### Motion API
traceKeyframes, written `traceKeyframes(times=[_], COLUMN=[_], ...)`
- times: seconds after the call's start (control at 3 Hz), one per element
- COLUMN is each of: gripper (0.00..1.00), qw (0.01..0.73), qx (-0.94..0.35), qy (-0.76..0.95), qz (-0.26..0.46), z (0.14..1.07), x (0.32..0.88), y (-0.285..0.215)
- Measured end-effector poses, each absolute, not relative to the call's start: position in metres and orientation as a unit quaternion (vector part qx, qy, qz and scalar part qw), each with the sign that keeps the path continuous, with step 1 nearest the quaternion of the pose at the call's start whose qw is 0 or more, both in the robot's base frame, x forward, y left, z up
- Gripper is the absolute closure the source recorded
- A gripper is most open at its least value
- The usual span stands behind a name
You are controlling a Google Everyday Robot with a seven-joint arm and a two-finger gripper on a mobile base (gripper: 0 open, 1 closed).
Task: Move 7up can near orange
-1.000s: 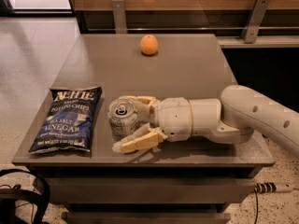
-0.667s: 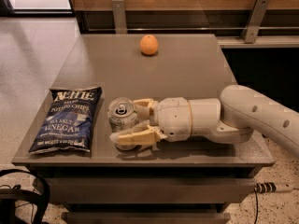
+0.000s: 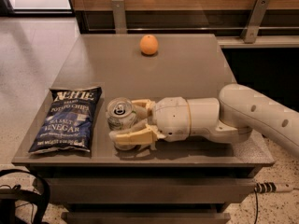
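The 7up can (image 3: 119, 112), silver with a pull-tab top, stands upright near the front of the grey table (image 3: 187, 69). My gripper (image 3: 124, 120) reaches in from the right at table height. Its two cream fingers (image 3: 133, 136) lie on the far and near sides of the can and press against it. The orange (image 3: 149, 45) sits at the back middle of the table, well beyond the can and apart from it.
A blue Kettle chip bag (image 3: 65, 119) lies flat just left of the can. A wooden wall with metal brackets (image 3: 119, 13) runs behind the table. A black cable (image 3: 18, 190) hangs at the lower left, and a plug (image 3: 268, 187) shows at the lower right.
The near finger has swung in toward the can and now touches it. The can, orange and chip bag have stayed in place.
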State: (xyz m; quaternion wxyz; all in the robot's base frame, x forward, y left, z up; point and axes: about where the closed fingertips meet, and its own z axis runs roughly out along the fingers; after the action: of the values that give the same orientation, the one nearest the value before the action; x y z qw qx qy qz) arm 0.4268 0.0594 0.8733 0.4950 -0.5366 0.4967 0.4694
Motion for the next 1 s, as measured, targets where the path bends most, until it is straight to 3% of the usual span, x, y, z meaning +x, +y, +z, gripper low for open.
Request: traceKeyframes(times=[0.33, 1.0], gripper=[1.00, 1.00], qw=[0.496, 0.543], qx=[-0.537, -0.482], qy=[0.497, 0.545], qz=[0.466, 0.420], z=[0.876, 0.892], x=[0.432, 0.507], y=[0.057, -0.013])
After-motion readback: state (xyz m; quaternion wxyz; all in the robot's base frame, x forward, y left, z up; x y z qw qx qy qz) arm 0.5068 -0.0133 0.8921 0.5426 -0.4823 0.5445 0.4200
